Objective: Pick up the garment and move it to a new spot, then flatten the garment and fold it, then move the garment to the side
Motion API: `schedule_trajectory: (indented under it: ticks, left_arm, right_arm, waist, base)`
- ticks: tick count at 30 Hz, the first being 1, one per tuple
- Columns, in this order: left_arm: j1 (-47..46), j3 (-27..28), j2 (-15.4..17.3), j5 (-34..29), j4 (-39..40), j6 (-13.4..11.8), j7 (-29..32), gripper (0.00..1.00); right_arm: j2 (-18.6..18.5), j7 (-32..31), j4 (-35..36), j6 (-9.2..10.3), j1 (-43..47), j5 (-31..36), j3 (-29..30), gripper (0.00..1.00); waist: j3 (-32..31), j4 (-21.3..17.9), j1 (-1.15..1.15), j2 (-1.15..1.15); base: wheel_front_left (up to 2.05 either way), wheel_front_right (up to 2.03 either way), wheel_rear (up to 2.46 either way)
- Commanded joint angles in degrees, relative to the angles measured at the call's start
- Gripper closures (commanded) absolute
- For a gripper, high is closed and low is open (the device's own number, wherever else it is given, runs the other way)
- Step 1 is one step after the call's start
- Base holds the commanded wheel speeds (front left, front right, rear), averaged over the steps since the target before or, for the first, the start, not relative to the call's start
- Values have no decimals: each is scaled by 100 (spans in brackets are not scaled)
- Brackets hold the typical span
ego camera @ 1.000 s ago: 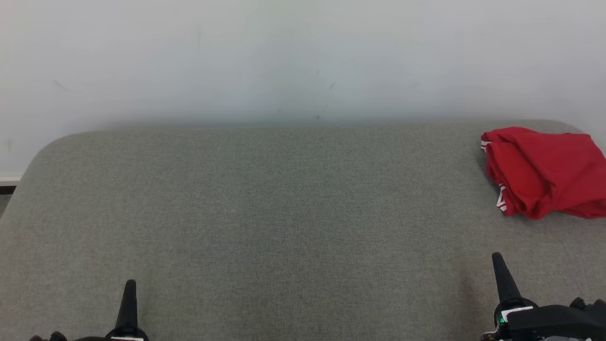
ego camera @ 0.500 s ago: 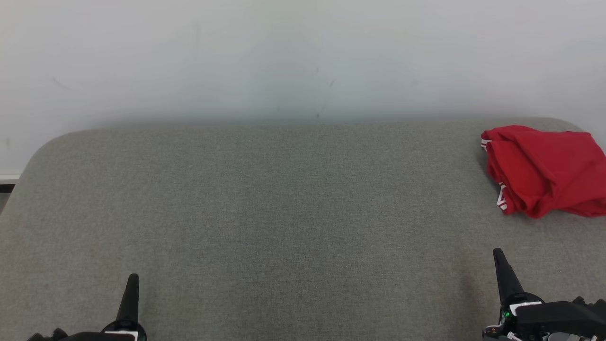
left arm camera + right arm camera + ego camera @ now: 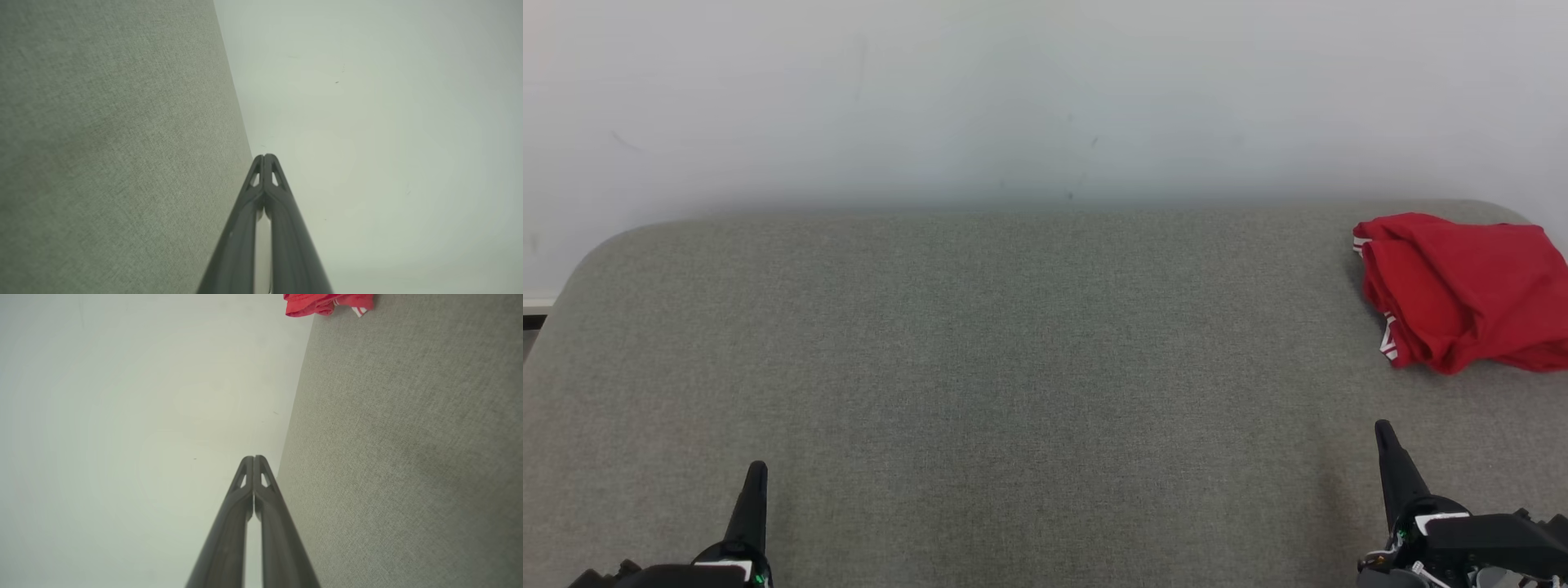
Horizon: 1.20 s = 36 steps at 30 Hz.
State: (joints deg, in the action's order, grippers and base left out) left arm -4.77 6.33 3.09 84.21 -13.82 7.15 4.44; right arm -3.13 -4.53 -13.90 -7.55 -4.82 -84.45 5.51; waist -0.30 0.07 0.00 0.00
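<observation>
A red garment (image 3: pixel 1462 290) with white trim lies folded in a loose bundle at the far right of the grey fabric surface (image 3: pixel 1029 367), partly cut off by the head view's right edge. A strip of the garment (image 3: pixel 327 303) also shows at the top of the right wrist view. My left gripper (image 3: pixel 756 471) sits at the lower left, shut and empty, its tips (image 3: pixel 264 157) pressed together. My right gripper (image 3: pixel 1383 429) is at the lower right, shut with nothing in it, well below the garment; its tips (image 3: pixel 253 458) are touching.
The grey surface has rounded far corners and ends against a pale wall (image 3: pixel 1045 98). A strip of skirting and floor (image 3: pixel 535 314) shows at the far left edge.
Both grippers have risen slightly up the head view, the left one a little more. The whole picture has shifted up a touch, so the camera moved. The garment stays put.
</observation>
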Motion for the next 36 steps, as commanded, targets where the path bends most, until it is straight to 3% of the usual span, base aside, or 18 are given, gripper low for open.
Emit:
schedule_trajectory:
  ticks: [1, 21, 36]
  left_arm:
    - [-86, 19, -11, 112, -4, 49, 38, 100]
    - [-183, 32, -29, 855, -32, 42, 235, 100]
    - [-178, 31, -28, 831, -29, 42, 223, 100]
  right_arm:
    - [8, -30, 9, 10, -86, -135, 26, 100]
    - [18, -212, -13, 12, -168, -836, 103, 100]
    - [21, -206, -14, 12, -163, -805, 106, 100]
  waist:
    - [4, 0, 0, 0]
    - [48, -7, 0, 0]
    - [48, -7, 0, 0]
  base:
    - [0, 0, 0]
    - [0, 0, 0]
    - [0, 0, 0]
